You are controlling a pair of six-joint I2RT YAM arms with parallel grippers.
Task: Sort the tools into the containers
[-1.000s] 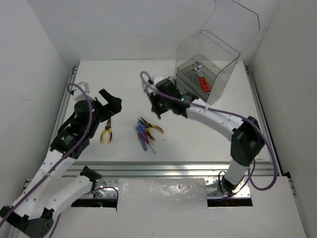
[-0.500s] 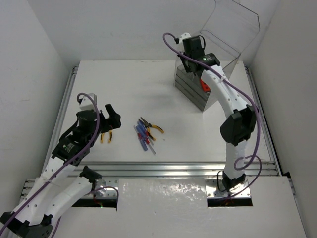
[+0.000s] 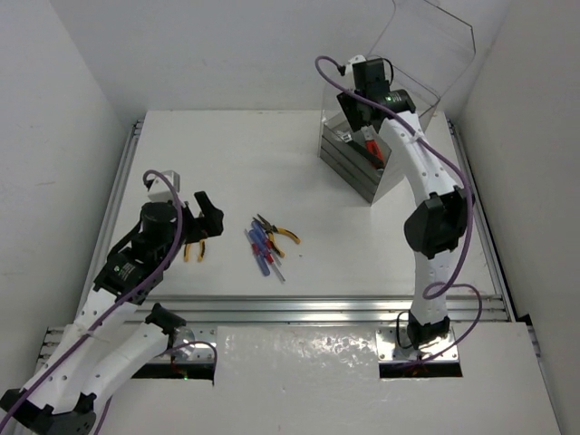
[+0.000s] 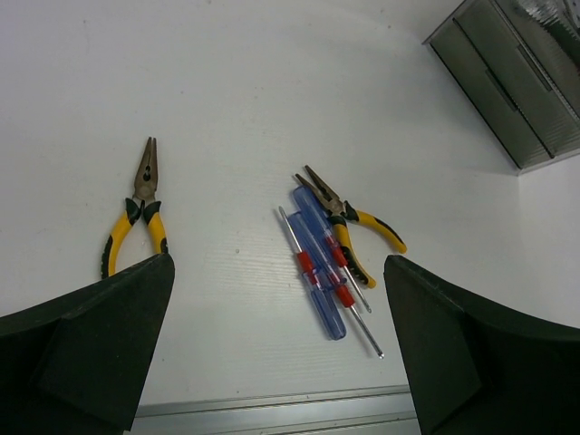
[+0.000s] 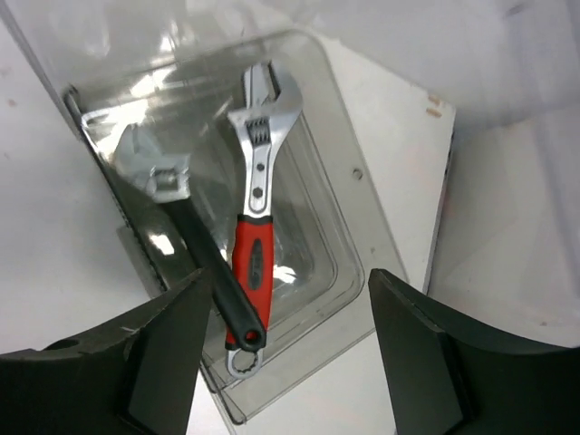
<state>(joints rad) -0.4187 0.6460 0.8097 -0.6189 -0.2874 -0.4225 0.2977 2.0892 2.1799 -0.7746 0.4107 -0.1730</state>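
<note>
The containers (image 3: 349, 163), stacked grey-tinted trays, stand at the back right inside a clear box. My right gripper (image 3: 360, 111) hangs open over the top tray (image 5: 313, 208). In that tray lie a red-handled wrench (image 5: 254, 227) and a black-handled wrench (image 5: 195, 240), its handle crossing the red one's ring end. Both lie free below the right gripper (image 5: 285, 358). My left gripper (image 3: 205, 217) is open above the table, nothing between its fingers. Below it are yellow-handled pliers (image 4: 136, 208), a second pair of pliers (image 4: 353, 231) and blue- and red-handled screwdrivers (image 4: 319, 272).
The box's curved clear cover (image 3: 426, 45) stands raised behind the trays. A metal rail (image 3: 317, 308) runs along the table's near edge. White walls close in the table on both sides.
The right arm swung from mid-table up over the box and its jaws opened, leaving the black-handled wrench in the top tray. The left arm drew back slightly towards the near edge.
</note>
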